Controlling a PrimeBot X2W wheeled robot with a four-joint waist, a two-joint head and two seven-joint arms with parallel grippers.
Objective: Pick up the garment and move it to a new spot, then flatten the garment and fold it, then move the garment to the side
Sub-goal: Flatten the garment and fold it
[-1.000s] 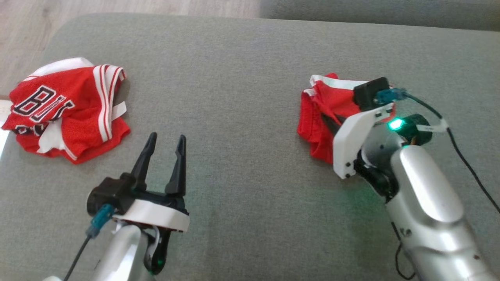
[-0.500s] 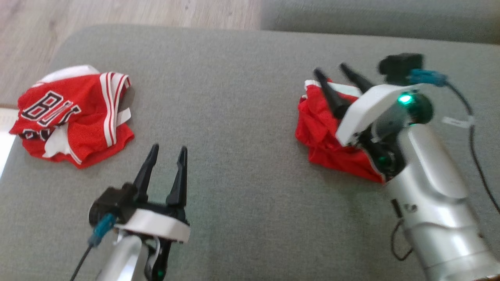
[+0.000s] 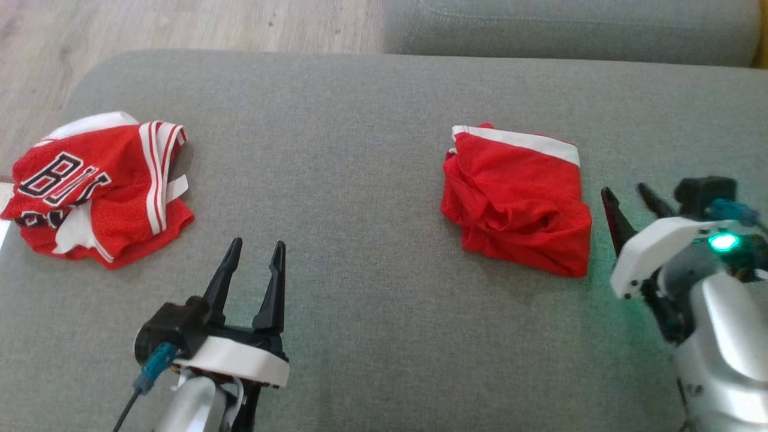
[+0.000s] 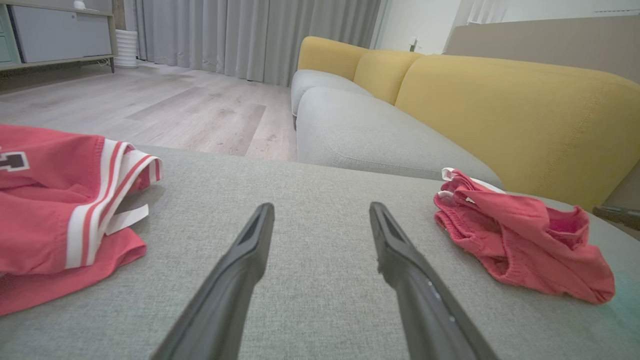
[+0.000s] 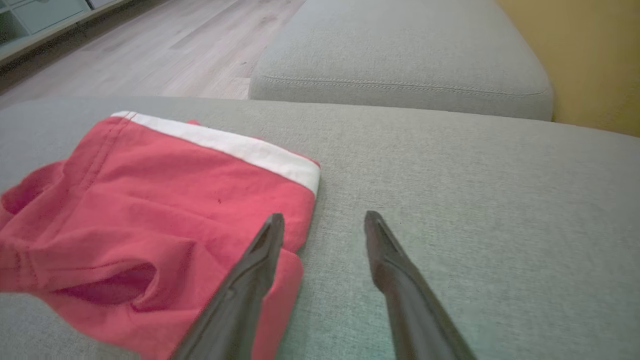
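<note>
The red garment (image 3: 516,204) lies as a compact folded bundle on the right half of the grey cushion (image 3: 360,180). Its white band (image 3: 516,139) runs along the far edge, and some bunched creases show on the near left side.

About two seconds ago the right gripper (image 3: 624,191) was pressed down into this cloth with its fingers together. Half a second ago it had opened above the garment. Now it has drawn back to the right, just beside the bundle's right edge. Its fingers stand apart and hold nothing, and the cloth no longer touches them.

The garment has therefore been let go and rests on its own. This reads as the end of a placing step: the fold looks done, though loosely, and the piece sits off to the robot's right.

The left gripper (image 3: 258,243) has not moved, and hovers with its fingers spread and empty over bare cushion. Well apart, at the far left, a crumpled red lettered jersey (image 3: 90,186) lies untouched, perhaps the next piece to handle.
</note>
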